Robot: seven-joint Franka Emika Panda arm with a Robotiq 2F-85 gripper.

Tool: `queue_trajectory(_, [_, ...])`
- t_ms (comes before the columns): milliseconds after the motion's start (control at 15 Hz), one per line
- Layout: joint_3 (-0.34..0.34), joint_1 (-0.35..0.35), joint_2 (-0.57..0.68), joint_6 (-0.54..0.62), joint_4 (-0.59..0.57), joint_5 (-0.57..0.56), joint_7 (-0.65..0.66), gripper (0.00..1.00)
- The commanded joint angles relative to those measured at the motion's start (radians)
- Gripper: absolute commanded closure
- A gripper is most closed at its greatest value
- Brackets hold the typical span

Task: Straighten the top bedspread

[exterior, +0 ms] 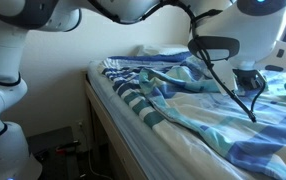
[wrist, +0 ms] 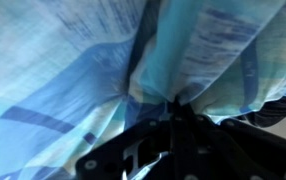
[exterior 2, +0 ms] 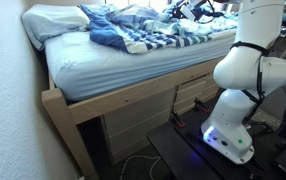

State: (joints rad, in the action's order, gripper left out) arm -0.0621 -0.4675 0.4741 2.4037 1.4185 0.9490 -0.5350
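The top bedspread (exterior: 223, 130), thin cloth with broad light blue, turquoise and white blocks, lies rumpled across the bed. It also shows in an exterior view (exterior 2: 111, 34). In the wrist view it (wrist: 73, 60) fills the frame and gathers into folds that run into the jaws. My gripper (wrist: 173, 104) is shut on a pinch of this cloth. In an exterior view the gripper (exterior: 249, 90) is low over the bedspread near the far side of the bed. In an exterior view it (exterior 2: 183, 12) is at the back of the bed.
A cloth with narrow dark-teal-and-white stripes (exterior: 141, 100) lies bunched near the bed's edge and also shows in an exterior view (exterior 2: 163, 40). The white sheet (exterior 2: 113, 72) covers the mattress. A pillow (exterior 2: 53, 20) is at the head. The wooden bed frame (exterior 2: 113, 105) and the robot base (exterior 2: 238, 100) stand beside it.
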Motion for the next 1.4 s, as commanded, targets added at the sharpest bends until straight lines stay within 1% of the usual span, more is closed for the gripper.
queue_trajectory(0, [0.028,0.007,-0.075,-0.013,0.05,0.017,-0.074,0.99])
queue_trajectory(267, [0.049,0.028,-0.145,-0.014,0.102,-0.005,-0.119,0.99])
queue_trajectory(467, [0.063,0.05,-0.217,-0.006,0.178,-0.017,-0.157,0.99])
queue_trajectory(533, [0.033,0.083,-0.24,-0.016,0.201,-0.012,-0.173,0.99])
queue_trajectory(867, [0.01,0.167,-0.385,0.007,0.366,-0.052,-0.228,0.99])
queue_trajectory(1067, [-0.006,0.211,-0.474,0.023,0.464,-0.091,-0.233,0.99])
queue_trajectory(1333, [-0.027,0.26,-0.577,0.038,0.566,-0.15,-0.219,0.99])
